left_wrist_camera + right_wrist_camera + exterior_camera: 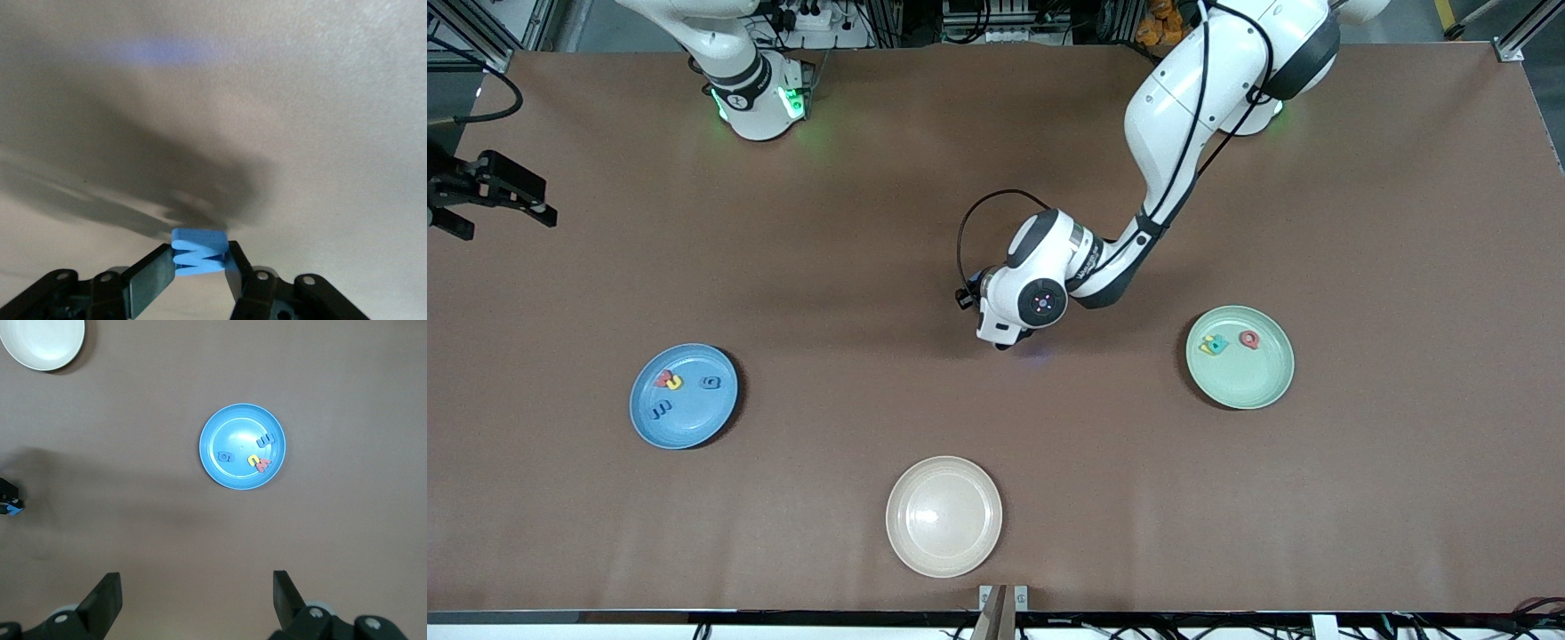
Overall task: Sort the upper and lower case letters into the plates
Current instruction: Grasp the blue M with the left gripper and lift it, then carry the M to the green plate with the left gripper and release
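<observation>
My left gripper (199, 265) is shut on a blue foam letter (199, 252), held just above the bare brown table. In the front view it (1005, 344) is over the table's middle, between the two plates. The sky blue plate (694, 427) toward the right arm's end holds several letters: red (663, 379), yellow (675, 384) and two blue (710, 382). The mint green plate (1254, 382) toward the left arm's end holds a yellow and teal pair (1213, 345) and a red letter (1249, 339). My right gripper (197, 597) is open and empty, high over the table beside the blue plate (213, 463).
A cream-beige plate (943, 533) with nothing in it sits nearest the front camera, between the two coloured plates; it also shows in the right wrist view (41, 343). The right arm waits at its end of the table (507, 218).
</observation>
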Robot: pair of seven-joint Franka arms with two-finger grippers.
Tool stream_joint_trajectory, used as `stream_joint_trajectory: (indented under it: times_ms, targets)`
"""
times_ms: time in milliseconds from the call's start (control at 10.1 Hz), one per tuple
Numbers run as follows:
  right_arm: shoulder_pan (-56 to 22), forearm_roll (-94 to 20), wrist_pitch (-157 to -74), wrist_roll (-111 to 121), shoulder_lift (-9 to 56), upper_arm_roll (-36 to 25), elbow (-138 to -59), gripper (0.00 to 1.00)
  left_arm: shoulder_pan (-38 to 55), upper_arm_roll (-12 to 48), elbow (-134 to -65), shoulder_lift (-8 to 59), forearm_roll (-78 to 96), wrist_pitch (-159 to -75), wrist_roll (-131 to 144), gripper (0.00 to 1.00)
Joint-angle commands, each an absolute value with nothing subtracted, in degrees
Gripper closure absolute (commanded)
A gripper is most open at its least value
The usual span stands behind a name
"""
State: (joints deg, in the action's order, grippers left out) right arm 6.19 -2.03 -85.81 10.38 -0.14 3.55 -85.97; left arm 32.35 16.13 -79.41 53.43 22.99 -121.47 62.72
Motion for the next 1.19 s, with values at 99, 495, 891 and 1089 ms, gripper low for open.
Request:
stream_joint_trajectory:
  times_ms: [99, 495, 891, 1089]
  targets:
    - [7.9, -1.5, -84.8, 11.6, -0.6, 3.5, -85.4, 0.00, 30.3, 15.7, -79.4, 51.8, 22.9, -118.1, 63.1, 0.83]
    - [7.8, -1.4, -84.8, 11.1, -1.1, 3.8, -85.4, 0.00, 21.2, 16.0, -79.7, 48.1, 18.0, -106.1, 52.8, 0.83]
    - [7.8, -1.5, -85.0, 11.0, -1.3, 4.0, -85.4, 0.00, 11.3, 16.2, -81.5, 44.6, 6.1, -92.8, 34.7, 0.82]
    - [7.8, -1.5, -84.8, 11.1, -1.5, 3.9, -85.4, 0.00, 4.8, 16.2, -81.5, 44.1, 2.1, -89.5, 21.3, 0.82]
